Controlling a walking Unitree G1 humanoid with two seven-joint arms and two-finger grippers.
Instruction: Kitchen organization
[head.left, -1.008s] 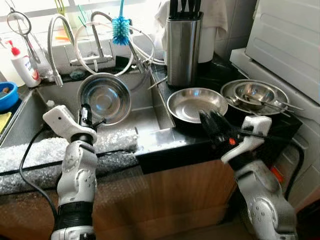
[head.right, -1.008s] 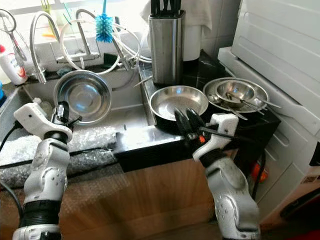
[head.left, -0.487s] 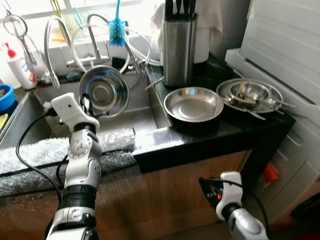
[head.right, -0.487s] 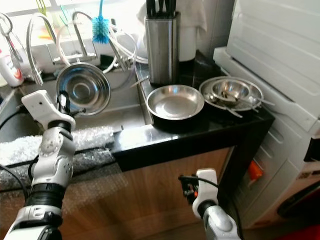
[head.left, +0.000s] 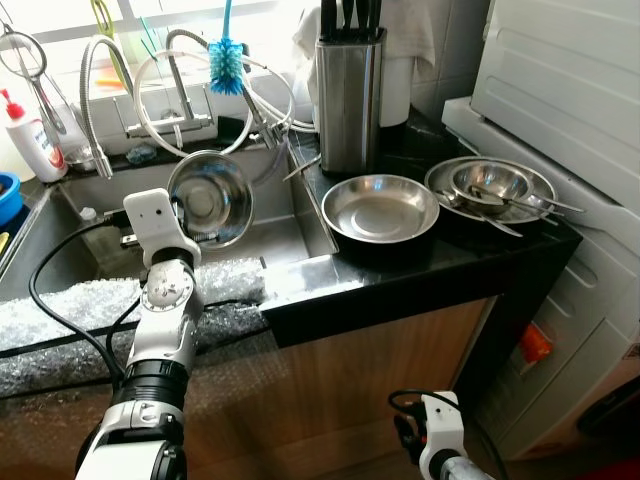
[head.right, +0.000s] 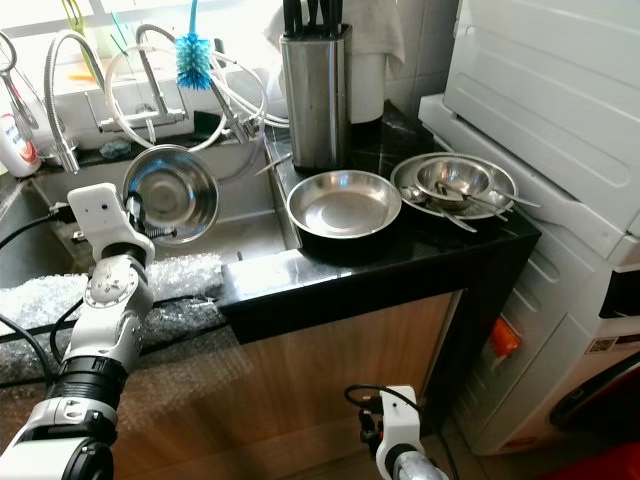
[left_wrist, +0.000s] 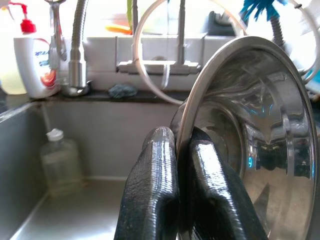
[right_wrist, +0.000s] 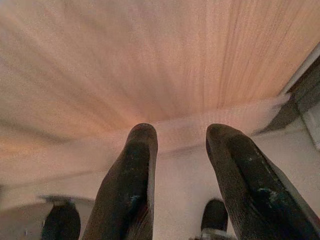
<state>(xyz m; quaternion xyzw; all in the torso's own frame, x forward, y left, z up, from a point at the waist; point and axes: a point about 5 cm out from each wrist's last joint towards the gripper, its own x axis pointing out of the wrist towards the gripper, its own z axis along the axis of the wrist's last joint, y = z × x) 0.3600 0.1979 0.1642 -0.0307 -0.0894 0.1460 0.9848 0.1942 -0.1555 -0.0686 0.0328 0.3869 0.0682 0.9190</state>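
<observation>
Our left end effector (left_wrist: 175, 200) pinches the rim of a steel bowl (head.left: 210, 197), holding it tilted on edge above the sink (head.left: 60, 250), while our right end effector (right_wrist: 182, 190) hangs idle and spread low by the wooden cabinet front (head.left: 370, 370). We hold only a thin edge, so we judge the bowl could swing or slip and drop into the sink if we move fast. On the table (head.left: 400, 275) sit a pan (head.left: 380, 208) and stacked dishes (head.left: 497, 187) it could knock.

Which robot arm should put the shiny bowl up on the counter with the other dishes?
The left. Its gripper already pinches the rim of the steel bowl, held up over the sink. The right gripper hangs low and open by the wooden cabinet front, below the counter.
</observation>
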